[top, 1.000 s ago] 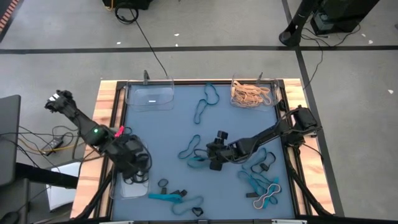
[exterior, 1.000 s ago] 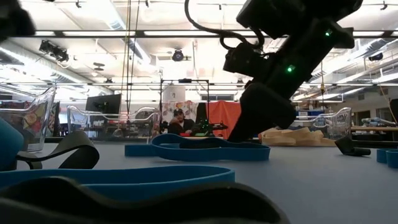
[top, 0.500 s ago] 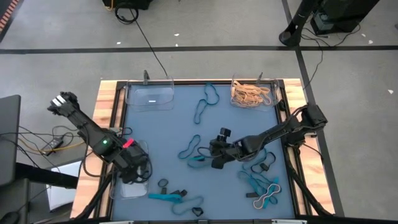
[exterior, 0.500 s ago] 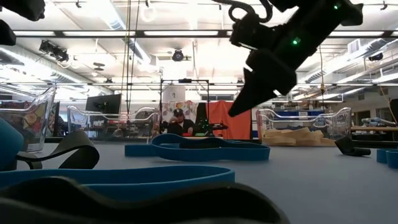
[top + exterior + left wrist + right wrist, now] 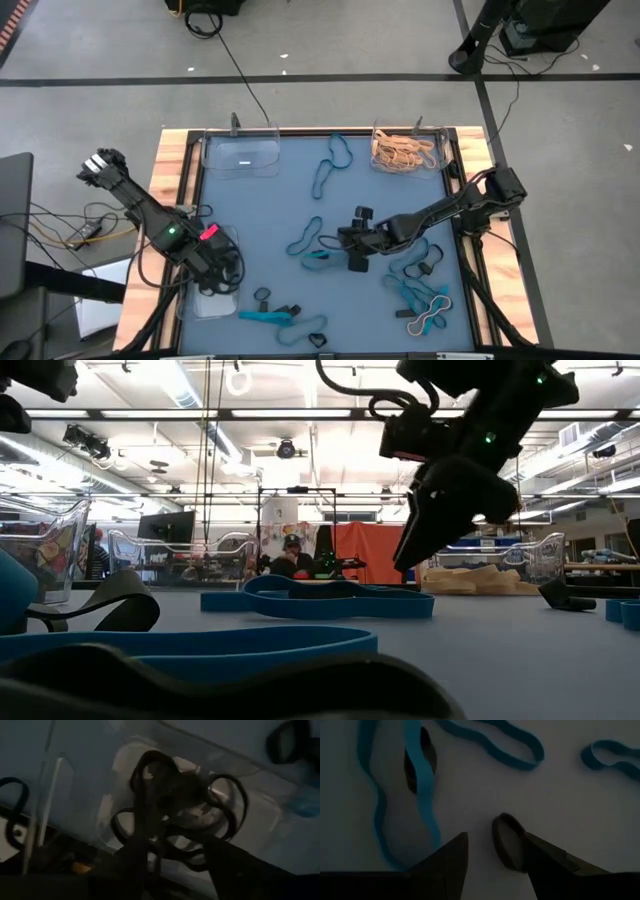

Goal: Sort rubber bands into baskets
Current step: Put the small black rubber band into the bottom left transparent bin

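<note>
Since the earlier frame the left gripper (image 5: 213,280) has spread its fingers over the basket (image 5: 228,236) at the surface's near left corner; the black rubber bands (image 5: 175,810) now lie inside. The right gripper (image 5: 492,855), fingers wide, hovers mid-surface over a dark band (image 5: 507,840). Judgement: one deposit complete.

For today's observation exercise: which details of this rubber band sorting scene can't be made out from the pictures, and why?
- High view: contents of the near-left basket, covered by the left gripper.
- Left wrist view: how many black rubber bands lie tangled; dim, overlapping.
- Low view: near rubber bands, blurred and cut off by the bottom edge.
</note>
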